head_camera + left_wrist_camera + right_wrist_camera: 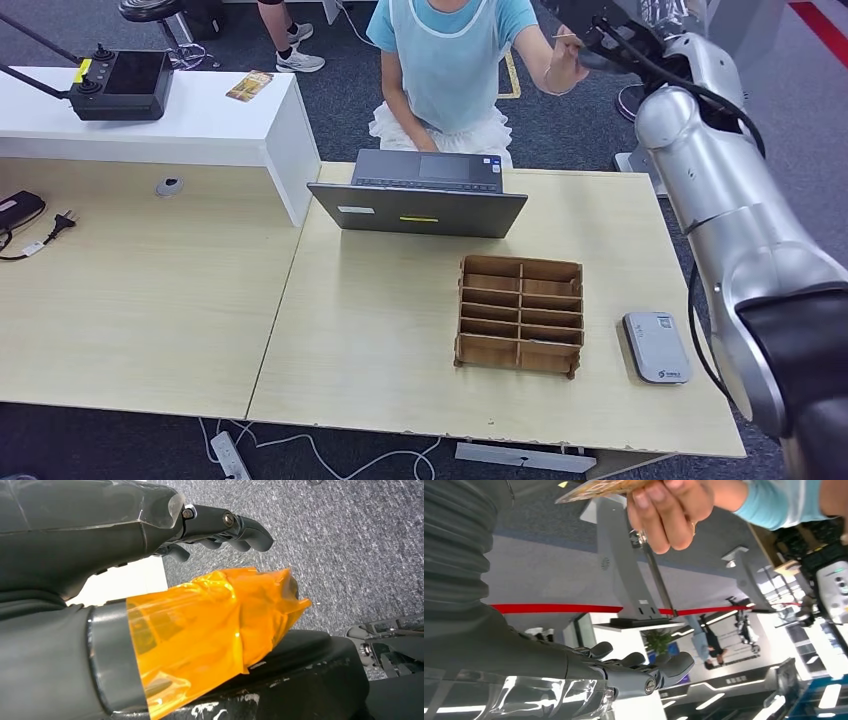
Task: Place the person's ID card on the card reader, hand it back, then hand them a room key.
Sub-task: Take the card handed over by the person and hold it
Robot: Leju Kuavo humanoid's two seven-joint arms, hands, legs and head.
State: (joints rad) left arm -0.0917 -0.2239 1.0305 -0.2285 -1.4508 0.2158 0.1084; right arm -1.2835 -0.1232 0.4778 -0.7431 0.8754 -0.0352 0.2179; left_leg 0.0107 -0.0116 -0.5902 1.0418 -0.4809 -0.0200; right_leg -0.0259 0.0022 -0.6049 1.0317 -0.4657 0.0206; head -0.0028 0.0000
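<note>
A person in a light blue top [450, 50] sits behind the table and holds out the ID card [566, 38] in one hand. In the right wrist view their hand [669, 510] pinches the patterned card [599, 487] by one end. My right hand [600, 30] is raised at the top right, close beside that card. Its fingers [644, 672] are stretched out with nothing in them, a little apart from the card. The grey card reader [657, 346] lies flat at the table's right front. My left hand [225, 530] hangs over carpet, fingers spread, its thumb [215, 625] wrapped in orange tape.
An open laptop [420, 195] stands at the table's far middle. A wooden compartment box [520, 313] sits left of the reader. On the white counter [200, 130] at the left are a black controller [122, 85] and a small card [250, 85].
</note>
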